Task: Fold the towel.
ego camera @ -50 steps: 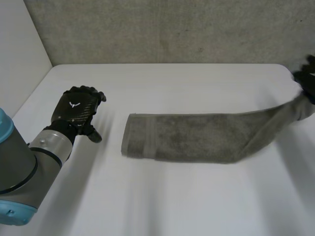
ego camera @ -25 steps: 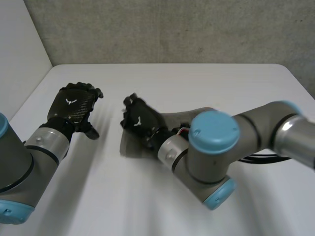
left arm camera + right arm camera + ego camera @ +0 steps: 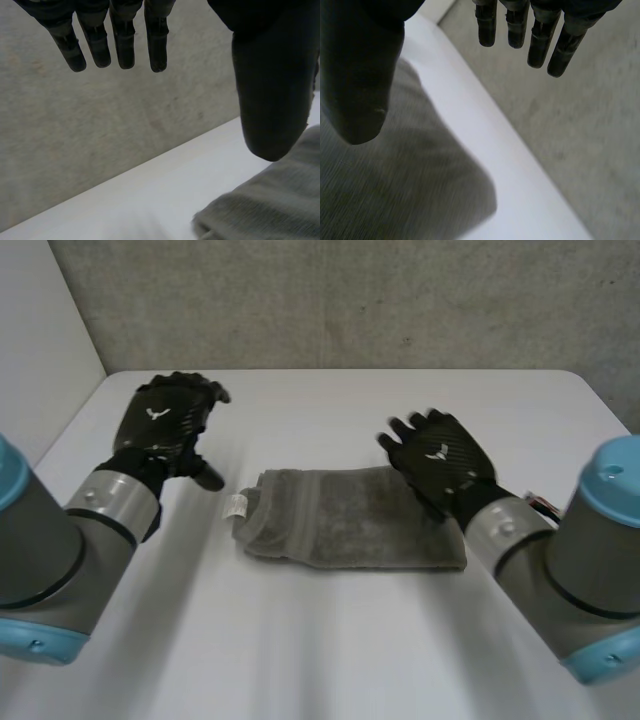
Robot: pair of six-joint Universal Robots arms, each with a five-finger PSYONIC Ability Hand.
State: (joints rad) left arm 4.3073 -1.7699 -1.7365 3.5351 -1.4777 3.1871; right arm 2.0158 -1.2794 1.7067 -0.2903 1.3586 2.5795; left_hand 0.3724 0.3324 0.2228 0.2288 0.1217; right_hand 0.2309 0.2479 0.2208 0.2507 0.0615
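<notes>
Now doubled over at the centre of the frame, the towel [image 3: 350, 518] lies on the white table [image 3: 330, 640] after the right hand [image 3: 440, 460] swept its far end across and let go, while the left hand [image 3: 165, 430], upper left, hovers equally empty, fingers straight, with one fold seemingly done.

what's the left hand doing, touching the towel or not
Apart. The head view shows a strip of bare white table between the left hand and the towel; the hand's fingers are straight and hold nothing.

nothing legible; the tag [image 3: 237, 505] on the towel [image 3: 350, 525] is too small.
</notes>
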